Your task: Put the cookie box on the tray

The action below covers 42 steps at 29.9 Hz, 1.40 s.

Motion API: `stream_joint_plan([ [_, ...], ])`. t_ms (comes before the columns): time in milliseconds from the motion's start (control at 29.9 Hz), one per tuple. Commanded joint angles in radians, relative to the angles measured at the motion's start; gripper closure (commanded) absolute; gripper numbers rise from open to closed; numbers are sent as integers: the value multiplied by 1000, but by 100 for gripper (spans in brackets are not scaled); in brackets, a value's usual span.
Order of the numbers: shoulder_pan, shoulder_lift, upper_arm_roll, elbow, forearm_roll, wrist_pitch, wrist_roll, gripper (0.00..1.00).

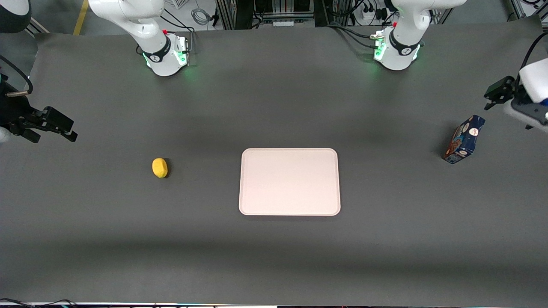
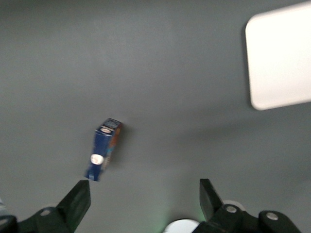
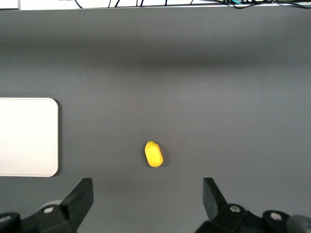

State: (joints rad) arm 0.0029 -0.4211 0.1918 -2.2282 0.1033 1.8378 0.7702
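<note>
Cookie box: I see the cookie box (image 1: 464,139) as a small navy-blue carton with brown cookie pictures on its broad face and a round white-and-orange logo near its upper end. It stands tilted on the desk (image 1: 274,256), close to the edge at the working arm's end, well apart from the tray. In the left wrist view the cookie box (image 2: 103,148) shows its narrow blue side with the round logo.

Tool: my tool (image 2: 145,194) hangs in the air above the desk near the cookie box, not touching it. Its two fingers (image 2: 77,198) are spread wide with nothing between them. In the front view the tool (image 1: 496,93) sits at the picture's border, above the box and a little farther from the camera.

Hard to make out: the print on the box is too small for me to read. The working arm is cut off by the frame in the front view.

Tray: the tray (image 1: 289,182) is pale pink, flat, with rounded corners and a low rim, lying at the middle of the desk. Nothing lies in it.

Yellow lump: a small yellow lump (image 1: 159,167) lies on the desk, toward the parked arm's end, apart from the tray.
</note>
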Motion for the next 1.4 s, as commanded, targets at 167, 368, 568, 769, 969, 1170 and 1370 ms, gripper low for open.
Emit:
stream_joint_plan([
  [167, -3, -61, 58, -205, 12, 204, 17, 0],
  [368, 6, -32, 66, -260, 41, 331, 14, 0],
  [568, 9, 28, 118, -261, 85, 432, 47, 0],
  [769, 8, 90, 167, -304, 87, 550, 73, 0],
  [969, 9, 157, 170, -330, 87, 644, 75, 0],
  [1170, 9, 199, 170, -332, 85, 658, 73, 0],
  [1370, 9, 241, 172, -332, 85, 681, 73, 0],
])
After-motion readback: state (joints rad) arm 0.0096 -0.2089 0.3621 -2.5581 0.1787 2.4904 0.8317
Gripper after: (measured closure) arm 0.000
